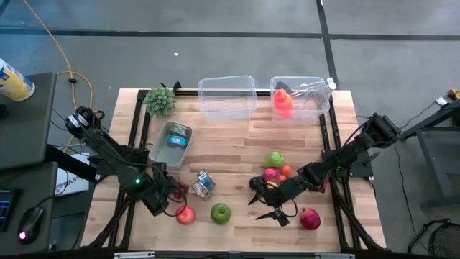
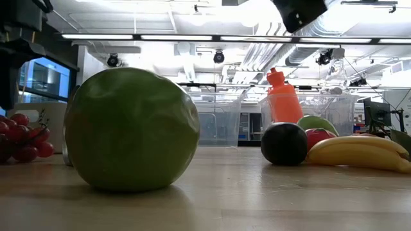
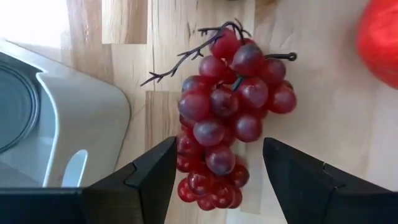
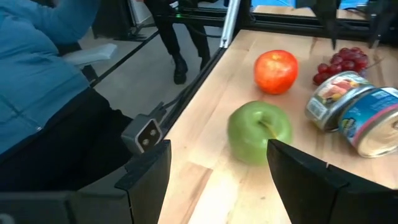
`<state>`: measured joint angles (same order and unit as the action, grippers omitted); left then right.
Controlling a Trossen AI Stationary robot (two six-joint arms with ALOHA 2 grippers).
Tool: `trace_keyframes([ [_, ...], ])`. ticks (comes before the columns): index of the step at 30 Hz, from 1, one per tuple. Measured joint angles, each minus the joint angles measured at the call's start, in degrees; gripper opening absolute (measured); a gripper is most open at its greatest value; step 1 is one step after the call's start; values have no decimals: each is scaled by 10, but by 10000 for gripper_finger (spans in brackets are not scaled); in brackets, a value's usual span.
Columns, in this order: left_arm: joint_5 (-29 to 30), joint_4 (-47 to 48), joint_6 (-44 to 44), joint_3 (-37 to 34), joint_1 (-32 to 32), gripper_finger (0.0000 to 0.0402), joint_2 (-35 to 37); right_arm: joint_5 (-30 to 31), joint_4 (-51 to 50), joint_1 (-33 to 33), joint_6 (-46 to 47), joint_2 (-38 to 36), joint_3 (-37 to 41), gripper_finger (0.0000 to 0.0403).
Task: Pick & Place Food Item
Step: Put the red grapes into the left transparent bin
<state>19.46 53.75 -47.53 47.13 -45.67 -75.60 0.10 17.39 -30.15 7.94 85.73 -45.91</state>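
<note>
The left gripper (image 3: 217, 177) hangs low over the bunch of red grapes (image 3: 227, 118), jaws apart and straddling the near end of the bunch without closing on it, which looks to me like a line-up for a pick, since the fruit sits squarely in the gap. The grapes lie on the wooden surface (image 1: 230, 151) just beside a grey tray (image 1: 170, 144), with a red apple (image 1: 185, 214) close by on the other side. Over on the far side the right gripper (image 4: 217, 180) also has its jaws spread and empty; it points across the surface toward the green apple (image 4: 259, 132), with two small cans (image 4: 354, 112) lying tipped beside that apple, so it may be sizing that fruit up or simply waiting. Under the right arm sits a little cluster of other fruit, a banana (image 2: 356, 153) and a dark pomegranate (image 1: 310, 219) among them. Two clear bins stand at the back edge, one bare (image 1: 227, 98) and one (image 1: 302, 97) holding an orange bottle (image 1: 282, 103); I would guess a picked food item is meant to go to one of them. Nothing is lifted yet.
</note>
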Motion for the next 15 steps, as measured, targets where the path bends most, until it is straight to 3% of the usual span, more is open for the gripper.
trace_keyframes([
  [7,4,-1,-8,0,1,228,-31,41,0,-22,-1,0,0,254],
  [15,31,-2,-9,0,1,228,-81,45,0,-20,-4,0,0,254],
])
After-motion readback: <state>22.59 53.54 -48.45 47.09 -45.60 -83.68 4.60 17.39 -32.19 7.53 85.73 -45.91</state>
